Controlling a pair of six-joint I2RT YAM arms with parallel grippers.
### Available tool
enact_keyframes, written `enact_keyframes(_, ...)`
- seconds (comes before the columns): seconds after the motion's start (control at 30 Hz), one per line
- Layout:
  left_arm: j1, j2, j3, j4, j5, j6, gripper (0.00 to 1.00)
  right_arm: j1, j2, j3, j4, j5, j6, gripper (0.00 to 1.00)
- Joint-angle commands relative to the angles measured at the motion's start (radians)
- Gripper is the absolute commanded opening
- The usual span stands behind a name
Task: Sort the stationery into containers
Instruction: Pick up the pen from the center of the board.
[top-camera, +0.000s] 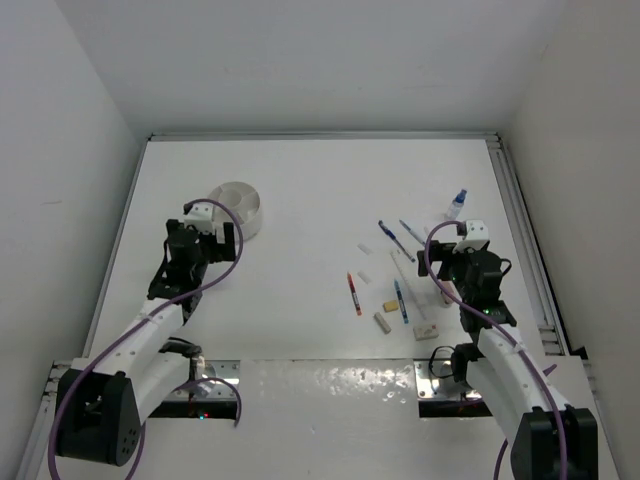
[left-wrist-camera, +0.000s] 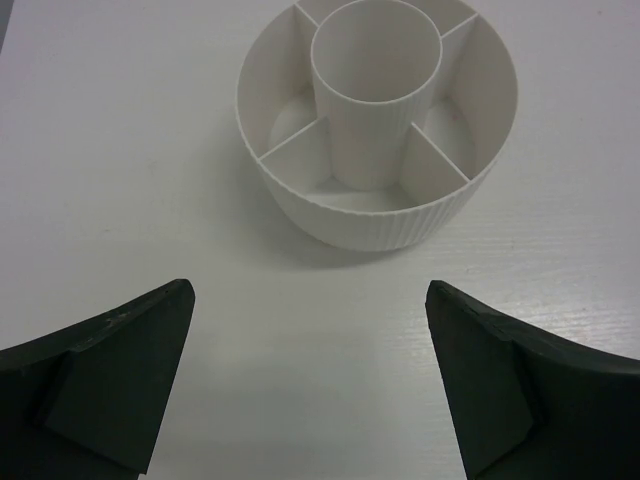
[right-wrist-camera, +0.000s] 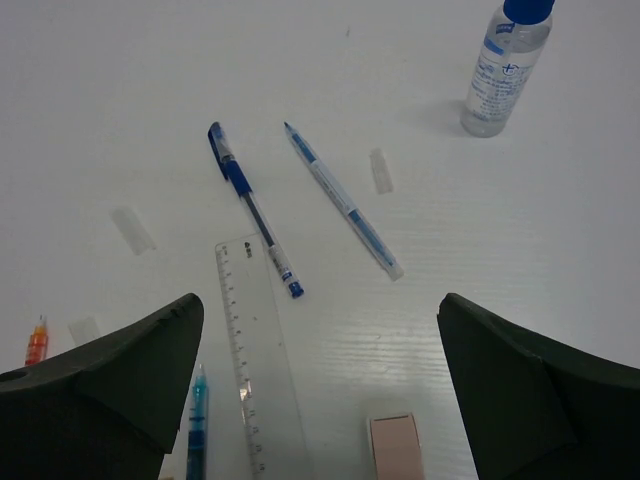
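Tub (left-wrist-camera: 380, 215): white, round, ribbed wall, wedge compartments around a central tube. It stands on the worktop (top-camera: 300, 170) at the far left, just ahead of my left tool (left-wrist-camera: 308, 290).

Left tool: fingers spread wide, nothing between them, apart from the tub.

Right tool (right-wrist-camera: 320, 300): fingers likewise spread, gripping nothing, above the stationery on the right half of the worktop, well apart from the tub.

Stationery, all loose on the worktop:
- Bottle (right-wrist-camera: 505, 70): clear, blue cap, upright, farthest item at far right.
- Dark pen (right-wrist-camera: 252, 205): blue, lying diagonally, its near tip just beside the ruler's far end.
- Pale pen (right-wrist-camera: 342, 200): blue and white, roughly parallel to the dark pen, on its right, apart from it.
- Ruler (right-wrist-camera: 255, 350): clear, flat, running toward my right tool.
- Teal pen (right-wrist-camera: 197, 420): left of the ruler, partly hidden by one finger.
- Pink eraser (right-wrist-camera: 395, 445): right of the ruler's near end, cut off by the frame edge.
- Orange pen (top-camera: 354, 293): leftmost of the group.
- Tan eraser (top-camera: 390, 305): between the orange pen and the teal pen.
- White eraser (top-camera: 427, 328): nearest to the arm bases.
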Motion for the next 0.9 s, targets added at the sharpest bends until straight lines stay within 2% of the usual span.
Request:
enact_keyframes(0.0,0.001,0.0,0.0,0.029,-0.025,-0.015,1.0,0.002,-0.001,0.003,0.028,0.002,0.004,0.99)
enact_keyframes(0.1,0.002,0.0,0.029,-0.008,-0.011,0.043,1.0,0.002,-0.004,0.013,0.018,0.01,0.002,0.99)
enact_keyframes(0.13,0.002,0.0,0.048,-0.084,0.047,0.157,1.0,0.002,-0.004,0.014,0.015,0.016,0.004,0.99)
enact_keyframes(0.2,0.004,-0.003,0.123,-0.171,0.079,0.243,1.0,0.002,-0.01,0.037,-0.014,0.049,0.023,0.99)
enact_keyframes(0.33,0.007,0.014,0.206,-0.245,0.141,0.255,1.0,0.0,-0.019,0.153,-0.146,0.212,0.186,0.99)
enact_keyframes(0.47,0.005,0.062,0.378,-0.377,0.366,0.343,1.0,-0.001,-0.013,0.245,-0.181,0.163,0.113,0.99)
enact_keyframes(0.5,-0.002,0.088,0.417,-0.458,0.433,0.429,1.0,0.0,0.008,0.261,-0.195,0.145,0.094,0.96)
enact_keyframes(0.53,-0.011,0.103,0.449,-0.497,0.53,0.461,1.0,0.0,0.022,0.281,-0.216,0.136,0.076,0.87)
enact_keyframes(0.63,-0.091,0.209,0.587,-0.658,0.54,0.541,0.99,0.0,0.111,0.4,-0.368,0.162,0.05,0.78)
enact_keyframes(0.67,-0.114,0.293,0.679,-0.71,0.529,0.56,0.92,-0.001,0.132,0.458,-0.429,0.172,0.047,0.73)
enact_keyframes(0.73,-0.198,0.386,0.843,-0.889,0.473,0.607,0.79,0.0,0.183,0.506,-0.477,0.185,0.045,0.73)
enact_keyframes(0.77,-0.228,0.434,0.892,-0.934,0.451,0.613,0.69,0.002,0.195,0.538,-0.497,0.211,0.048,0.75)
enact_keyframes(0.8,-0.273,0.521,0.945,-1.009,0.431,0.6,0.67,0.002,0.206,0.548,-0.523,0.228,0.068,0.77)
enact_keyframes(0.87,-0.303,0.585,1.051,-1.041,0.402,0.565,0.66,0.002,0.229,0.554,-0.54,0.266,0.1,0.77)
